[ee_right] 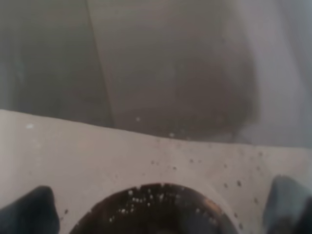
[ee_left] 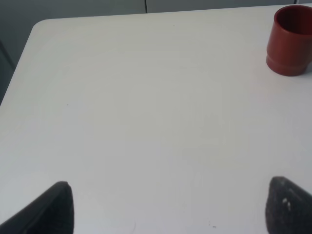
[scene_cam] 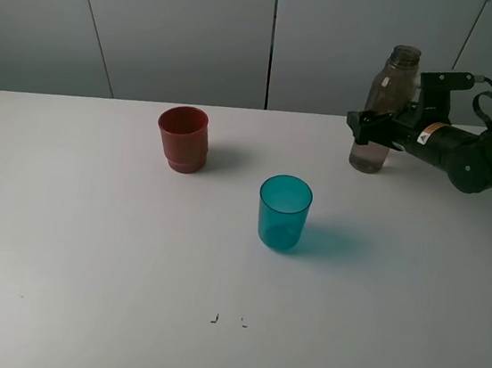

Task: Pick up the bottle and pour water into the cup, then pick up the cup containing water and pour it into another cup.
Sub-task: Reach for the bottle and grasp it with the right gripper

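The smoky grey-brown bottle (scene_cam: 393, 85) stands uncapped at the back right of the white table (scene_cam: 86, 245), with a little water in its bottom. My right gripper (scene_cam: 371, 128) is open with a finger on each side of the bottle's lower body. In the right wrist view the bottle (ee_right: 170, 73) fills the frame between the fingertips (ee_right: 29, 209). The teal translucent cup (scene_cam: 284, 212) stands upright mid-table. The dark red cup (scene_cam: 182, 138) stands upright to its back left and also shows in the left wrist view (ee_left: 291, 40). My left gripper (ee_left: 170, 204) is open and empty over bare table.
A grey panelled wall (scene_cam: 202, 26) runs behind the table's back edge. The table's rounded back left corner (ee_left: 41, 24) shows in the left wrist view. Two small marks (scene_cam: 227, 320) sit near the front of the table.
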### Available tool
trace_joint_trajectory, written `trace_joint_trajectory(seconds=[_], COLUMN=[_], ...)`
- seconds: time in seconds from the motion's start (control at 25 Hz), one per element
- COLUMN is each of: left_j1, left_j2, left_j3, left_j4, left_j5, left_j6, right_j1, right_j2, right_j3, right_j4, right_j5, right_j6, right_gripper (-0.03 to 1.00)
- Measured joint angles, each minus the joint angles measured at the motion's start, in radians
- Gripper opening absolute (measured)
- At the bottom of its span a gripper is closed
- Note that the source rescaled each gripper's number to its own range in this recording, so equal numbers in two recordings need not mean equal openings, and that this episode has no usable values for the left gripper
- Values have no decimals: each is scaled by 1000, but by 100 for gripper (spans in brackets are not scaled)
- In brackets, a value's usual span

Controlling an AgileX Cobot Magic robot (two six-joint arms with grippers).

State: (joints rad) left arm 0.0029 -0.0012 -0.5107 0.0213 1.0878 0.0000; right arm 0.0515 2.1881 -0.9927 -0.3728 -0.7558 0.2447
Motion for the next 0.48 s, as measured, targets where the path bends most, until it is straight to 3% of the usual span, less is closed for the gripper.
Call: trace_joint_trajectory(seconds=[0.16, 0.2, 0.24, 0.28, 0.32, 0.36, 0.48], left_j1=[0, 0, 0, 0, 0, 0, 0], left_j2=[0, 0, 0, 0, 0, 0, 0], left_j3=[0, 0, 0, 0, 0, 0, 0], left_j4=[0, 0, 0, 0, 0, 0, 0], left_j5=[0, 0, 0, 0, 0, 0, 0], left_j6=[0, 0, 0, 0, 0, 0, 0], right_j1=[0, 0, 0, 0, 0, 0, -2], right_j2=[0, 0, 0, 0, 0, 0, 0], right_j3=[0, 0, 0, 0, 0, 0, 0], right_j4=[-2, -2, -2, -2, -2, -4, -4], right_j5=[2, 2, 4, 4, 4, 4, 4], right_j6=[0, 0, 0, 0, 0, 0, 0], right_gripper=[96, 84, 64, 42, 11, 0, 0])
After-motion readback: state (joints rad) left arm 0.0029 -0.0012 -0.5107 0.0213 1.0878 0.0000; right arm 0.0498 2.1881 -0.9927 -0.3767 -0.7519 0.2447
